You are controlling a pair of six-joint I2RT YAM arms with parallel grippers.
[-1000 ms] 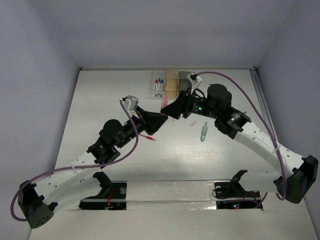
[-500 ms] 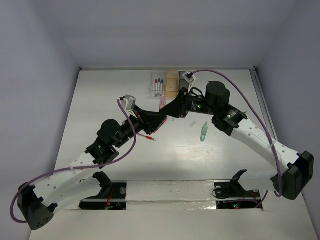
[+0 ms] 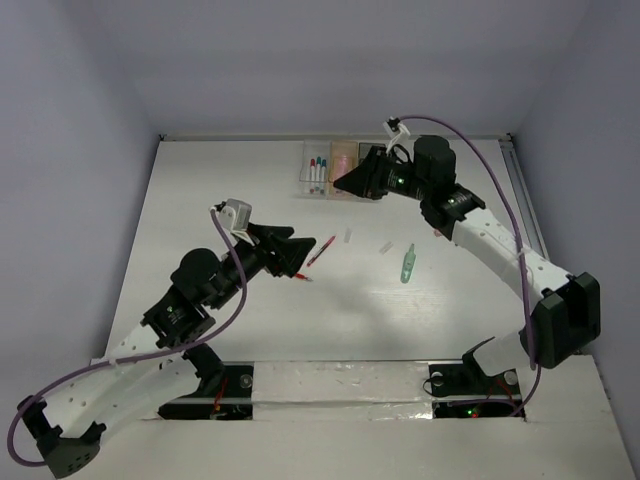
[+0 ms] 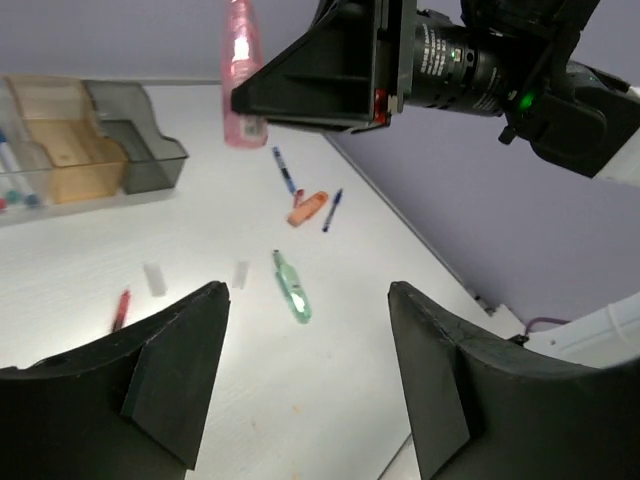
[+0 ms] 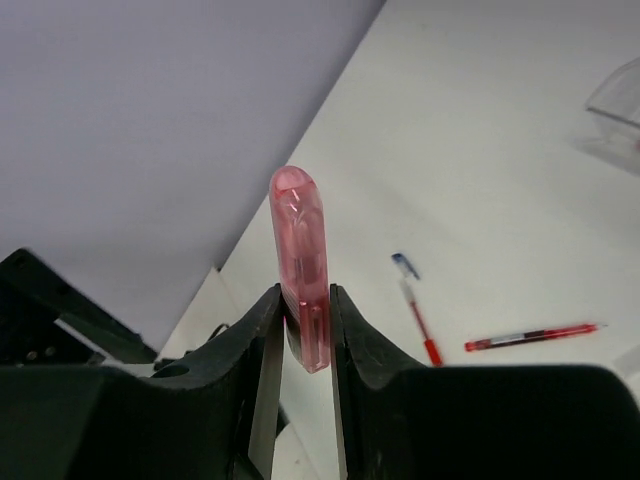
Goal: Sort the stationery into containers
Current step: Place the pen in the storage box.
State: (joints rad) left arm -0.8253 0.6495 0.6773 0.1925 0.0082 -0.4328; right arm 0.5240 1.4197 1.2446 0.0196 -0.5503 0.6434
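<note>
**Top view:** right gripper (image 3: pixel 347 181) found at near edge of containers (image 3: pixel 317 172); load not made out here. Left gripper (image 3: pixel 300 257) spread, nothing held, beside red pen (image 3: pixel 320 250).

**Left wrist:** pink tube (image 4: pixel 240 70) shown projecting past right fingertips, held clear above table, not yet inside any bin. This height was revealed here.

**Right wrist:** tube seen clenched near one end, pads tight on both sides.

**Judged best:** tube to be brought over bin, tipped within walls, then released low, lest it bounce out.

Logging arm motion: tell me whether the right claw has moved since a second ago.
Yes. The right claw, shut on the pink tube, moved toward the far wall, now level with the clear bin.
</note>
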